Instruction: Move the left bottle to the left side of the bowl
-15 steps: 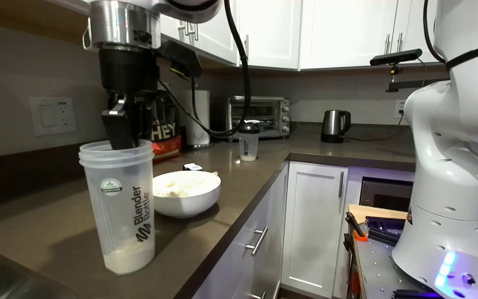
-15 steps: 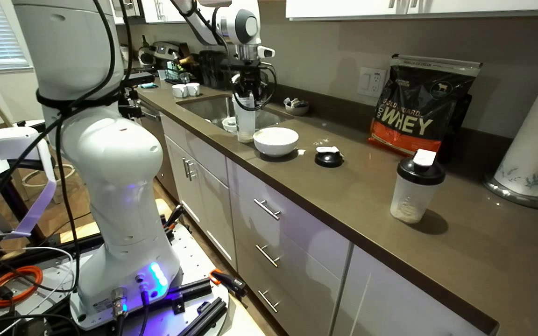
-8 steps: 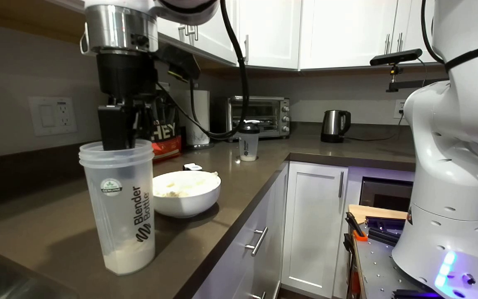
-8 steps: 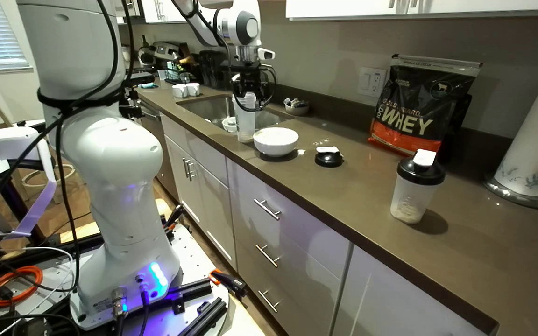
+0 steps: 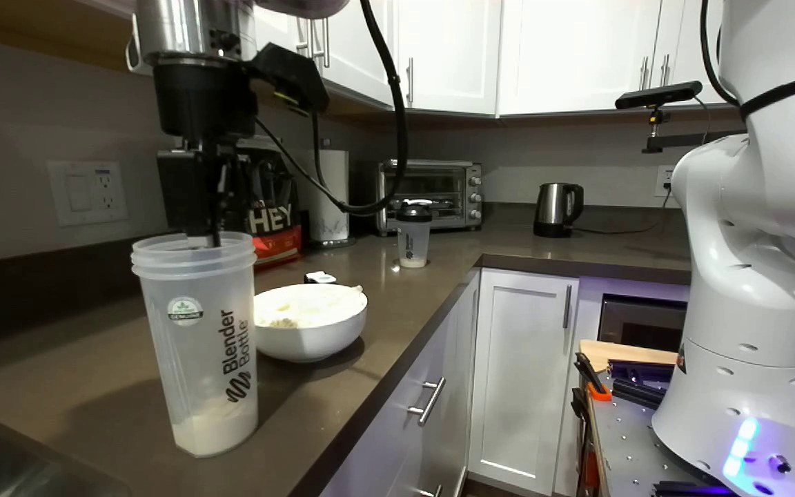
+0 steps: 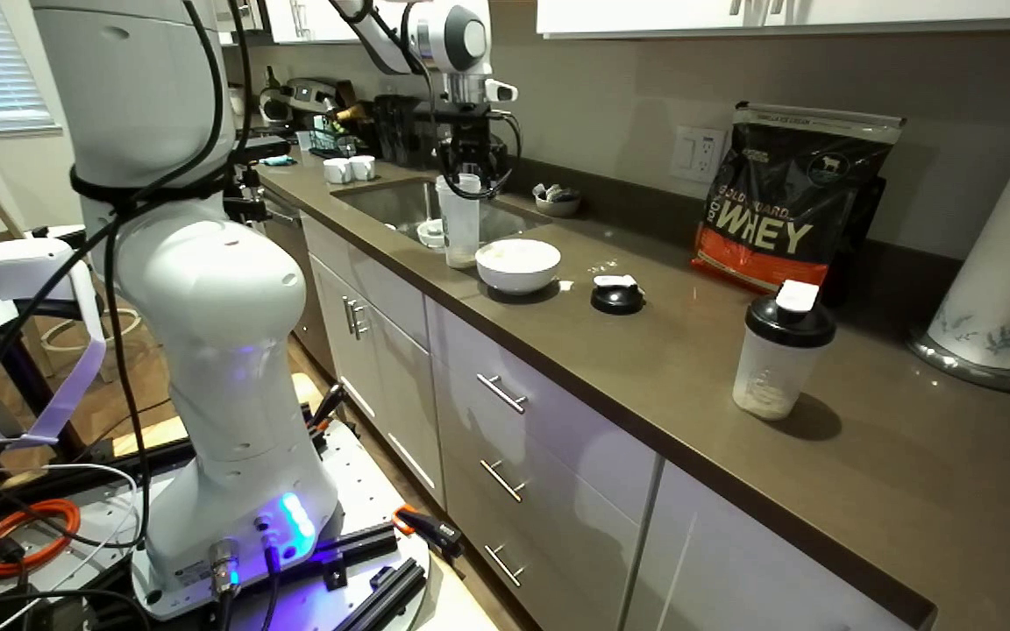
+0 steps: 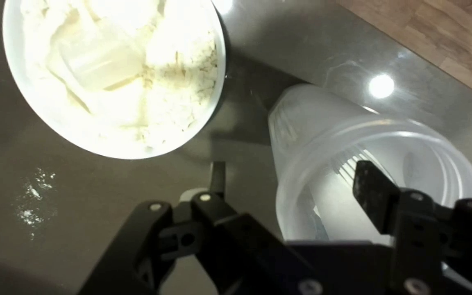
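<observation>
The tall bottle (image 5: 197, 345) stands upright on the tabletop (image 5: 397, 304), left of the white bowl (image 5: 311, 343) in both exterior views, so the placing looks done. The fingers (image 7: 373, 196) are well apart at the bottle's mouth, gripping nothing; likely only drawing clear is left.

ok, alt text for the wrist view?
Open black jaws jut up from the bottom edge, one overlapping the mouth of a lidless translucent bottle, the other seen against the dark counter. At upper left, a white bowl holds pale, partly overexposed contents; white residue dots the counter lower in the frame.
</observation>
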You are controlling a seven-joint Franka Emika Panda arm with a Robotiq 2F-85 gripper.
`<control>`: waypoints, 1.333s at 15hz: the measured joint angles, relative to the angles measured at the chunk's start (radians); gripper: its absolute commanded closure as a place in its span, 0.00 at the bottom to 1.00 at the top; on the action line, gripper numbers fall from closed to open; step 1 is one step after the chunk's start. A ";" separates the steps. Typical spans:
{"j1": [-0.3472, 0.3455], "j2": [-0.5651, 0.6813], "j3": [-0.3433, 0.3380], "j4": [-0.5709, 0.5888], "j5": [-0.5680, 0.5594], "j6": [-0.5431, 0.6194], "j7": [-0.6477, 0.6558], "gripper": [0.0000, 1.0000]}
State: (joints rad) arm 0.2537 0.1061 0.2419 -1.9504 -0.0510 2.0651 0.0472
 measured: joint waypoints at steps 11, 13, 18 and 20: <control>-0.002 -0.016 -0.013 0.091 0.002 -0.150 -0.001 0.22; -0.002 -0.024 -0.014 0.102 0.002 -0.163 -0.001 0.17; -0.004 -0.070 -0.024 0.109 0.002 -0.173 -0.006 0.08; -0.004 -0.082 -0.026 0.109 0.002 -0.174 -0.008 0.08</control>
State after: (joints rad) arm 0.2495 0.0241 0.2160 -1.8416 -0.0492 1.8915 0.0396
